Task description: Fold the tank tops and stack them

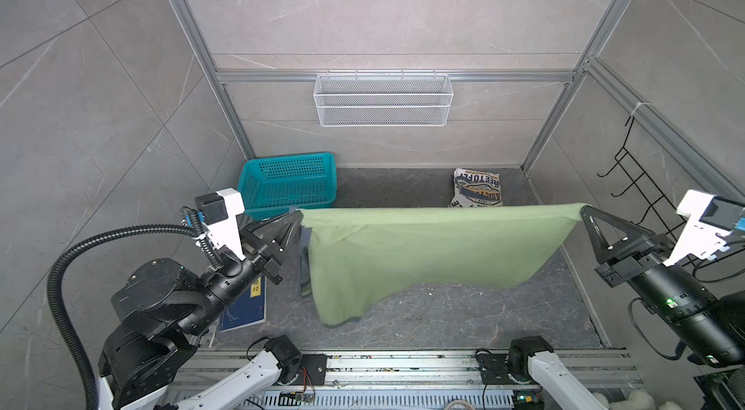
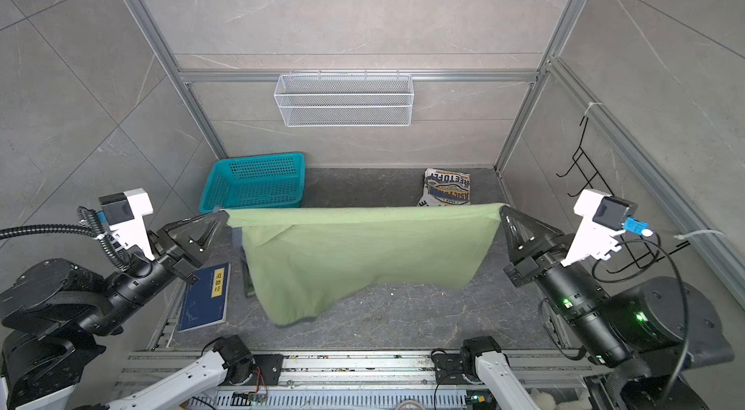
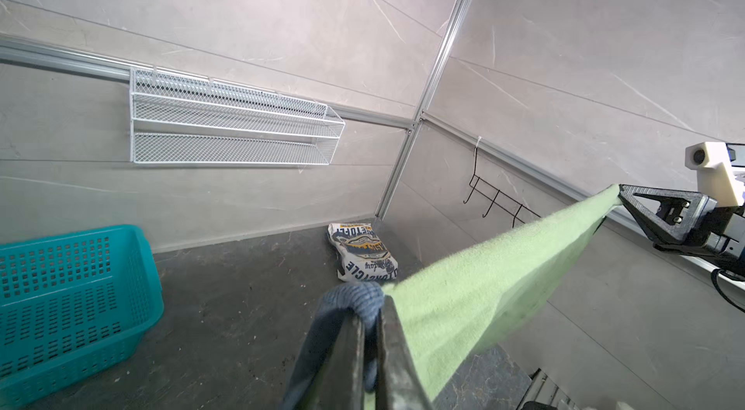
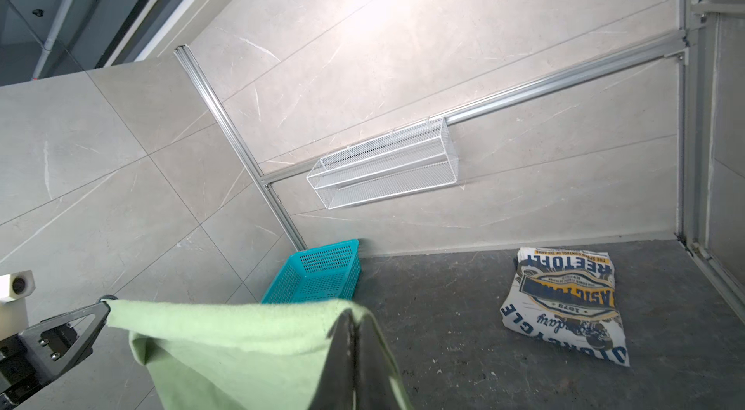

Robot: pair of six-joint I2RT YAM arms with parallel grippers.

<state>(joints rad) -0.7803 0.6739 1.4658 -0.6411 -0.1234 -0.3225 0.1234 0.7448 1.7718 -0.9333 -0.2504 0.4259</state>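
Above dark surface point(image 1: 443, 319), holds green tank top point(image 1: 423, 250) stretched mid-air, left fingers point(image 1: 292, 222) and right fingers point(image 1: 589, 215) clamped on its corners, not yet folded or stacked on folded white tank top point(image 1: 477, 188).

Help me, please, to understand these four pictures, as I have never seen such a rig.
These are two robot arms, each ending in a pincer. Two pictures look down from above; two come from cameras on the wrists. The left pincer and right pincer are each shut on one end of the green tank top, hanging stretched between them. On the dark table lie a folded white tank top back right, a teal basket back left and a dark blue book.
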